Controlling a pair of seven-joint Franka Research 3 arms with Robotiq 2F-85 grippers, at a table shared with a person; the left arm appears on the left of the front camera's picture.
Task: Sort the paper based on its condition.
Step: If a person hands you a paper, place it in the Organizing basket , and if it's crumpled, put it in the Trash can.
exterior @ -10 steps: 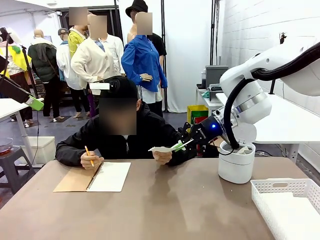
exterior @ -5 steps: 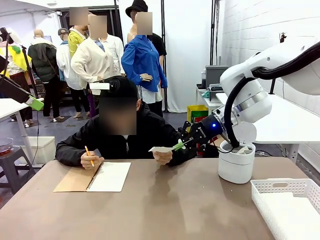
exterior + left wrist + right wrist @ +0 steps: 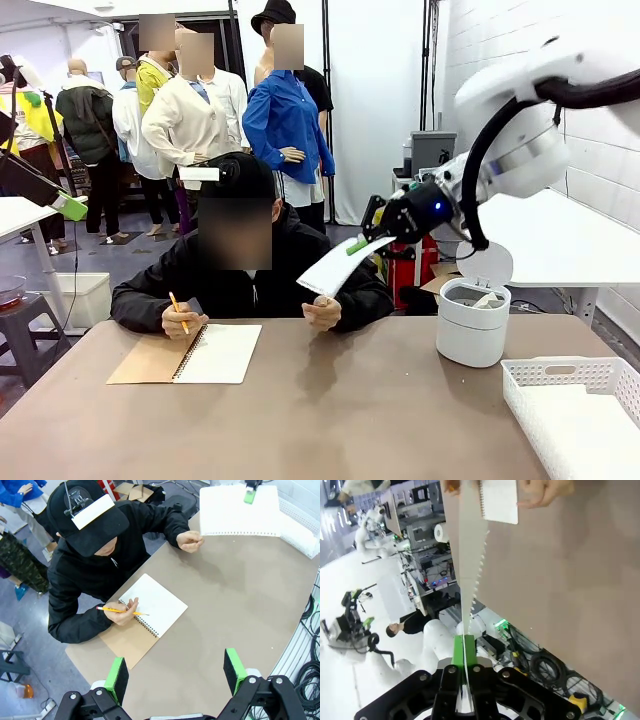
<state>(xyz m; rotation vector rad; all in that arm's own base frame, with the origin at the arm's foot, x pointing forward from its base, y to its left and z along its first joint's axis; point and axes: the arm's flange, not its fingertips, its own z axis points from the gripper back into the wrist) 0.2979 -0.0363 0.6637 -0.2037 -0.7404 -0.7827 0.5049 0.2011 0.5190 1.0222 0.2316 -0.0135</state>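
Left pincer [image 3: 176, 675]: jaws spread wide and empty, hanging high over the near side of the counter [image 3: 240, 590]. It looks parked there to keep clear of the other arm.
Basket [image 3: 575, 400]: white slotted tray at the counter's 4 o'clock, closest to the robot. Its floor is pale and I cannot tell what lies in it. It is wide and shallow, so probably the place for flat sheets.
Notebook [image 3: 190, 353]: lies open at 10 o'clock with a blank page up and the tan cover folded out. The person's pencil hand [image 3: 178, 320] rests at its far edge.
Bin [image 3: 472, 322]: round white tub at 2 o'clock with its lid tipped up, likely meant for crumpled pieces.
Paper sheet [image 3: 335, 268]: smooth and uncreased, with one perforated edge. It is in the air over the counter's 12 o'clock, slanting down towards the person's other hand [image 3: 322, 313], and appears just clear of that hand.
Right pincer [image 3: 360, 243]: clamped fully onto the sheet's upper edge, green pads [image 3: 458, 652] pressed on both faces. An edge pinch lets the sheet hang flat.
Next, by judgement: carry it towards 4 o'clock, keeping the sheet from folding.
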